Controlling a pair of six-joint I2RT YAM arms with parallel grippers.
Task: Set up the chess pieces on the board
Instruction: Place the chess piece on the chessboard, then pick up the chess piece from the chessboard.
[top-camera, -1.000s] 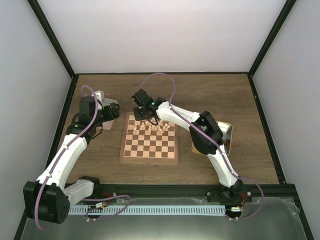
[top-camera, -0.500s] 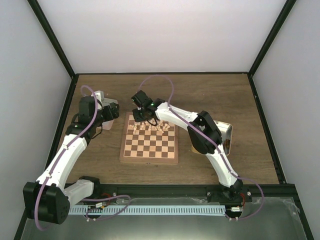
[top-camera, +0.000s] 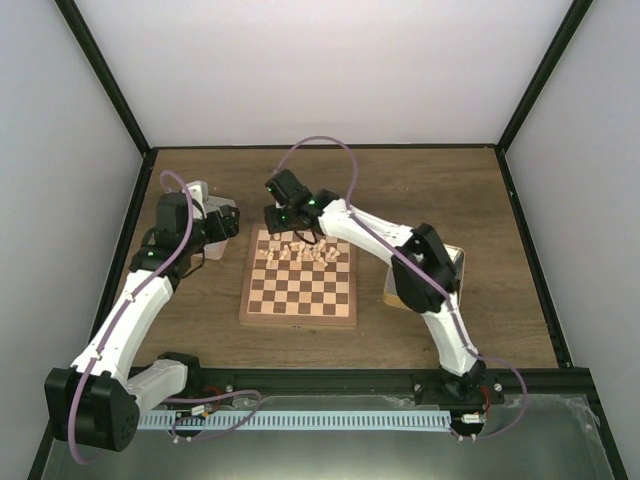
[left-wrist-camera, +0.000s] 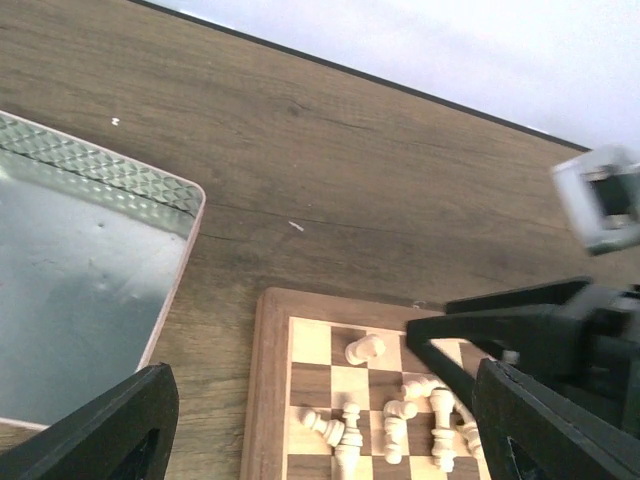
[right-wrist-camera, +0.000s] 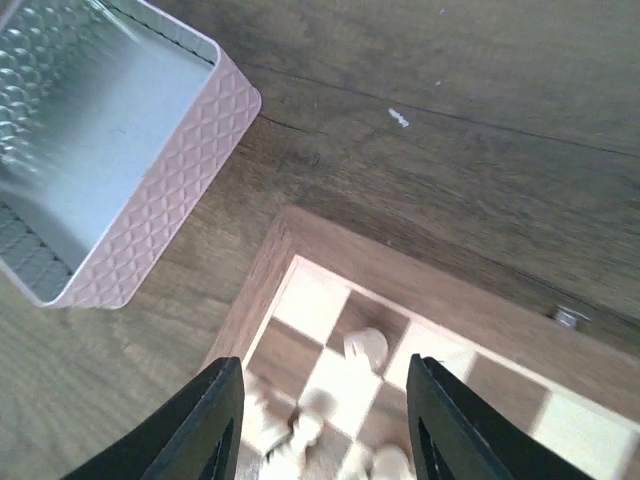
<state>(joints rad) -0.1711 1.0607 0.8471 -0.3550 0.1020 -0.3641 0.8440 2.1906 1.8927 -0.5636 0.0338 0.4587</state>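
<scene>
White walls close in a brown wood-grain table (top-camera: 420, 190), and the board (top-camera: 298, 295) lies flat at the middle of the overhead view. The chess pieces (top-camera: 300, 253) are bunched on its upper rows; from the left wrist camera I can see some of them upright and some tipped over. My right gripper (right-wrist-camera: 325, 425) hangs over the upper left corner of the board. Its two black fingers stand apart at the bottom of its own camera's frame with nothing between them, so it is parted and holds nothing. Straight below that gap one pale chessman (right-wrist-camera: 365, 345) lies on a square close to the corner, a little apart from the rest, and I cannot see any finger touching it. My left gripper (left-wrist-camera: 320, 440) sits off the left edge of the board, spread wide and empty, with its finger tips low in the two bottom corners of its frame. A pink embossed tin tray (right-wrist-camera: 150, 190) with a shiny inside rests on the table just left of the board.
</scene>
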